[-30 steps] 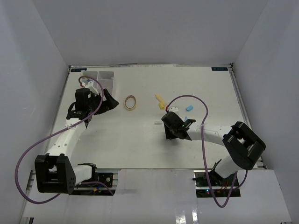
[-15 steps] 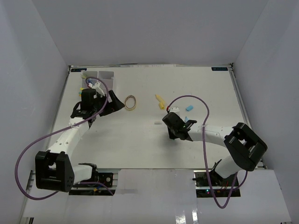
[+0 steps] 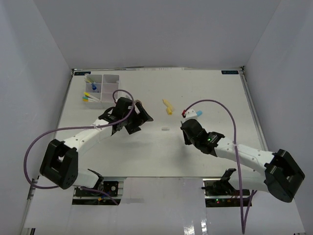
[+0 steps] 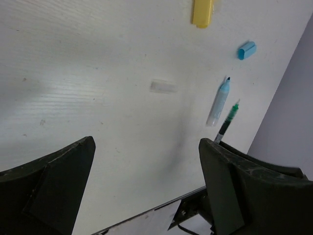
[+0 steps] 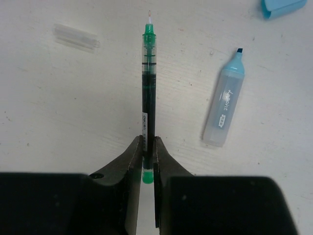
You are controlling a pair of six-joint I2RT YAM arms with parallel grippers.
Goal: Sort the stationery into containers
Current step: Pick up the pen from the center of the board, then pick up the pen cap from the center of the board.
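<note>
Left end effector [image 3: 141, 117] now off tray [image 3: 102, 75]

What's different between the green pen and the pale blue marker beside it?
The green pen is thin with a needle tip; the pale blue marker is shorter and thicker with a dark wedge tip. The pen's barrel is dark with green ends; the marker's is milky light blue. The right pincer grips the pen near its rear end; the marker lies loose, untouched. Both are uncapped, tips pointing roughly the same way.

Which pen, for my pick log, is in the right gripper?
The green pen, clamped at its tail end by the right gripper; the light blue marker lies free beside it.
</note>
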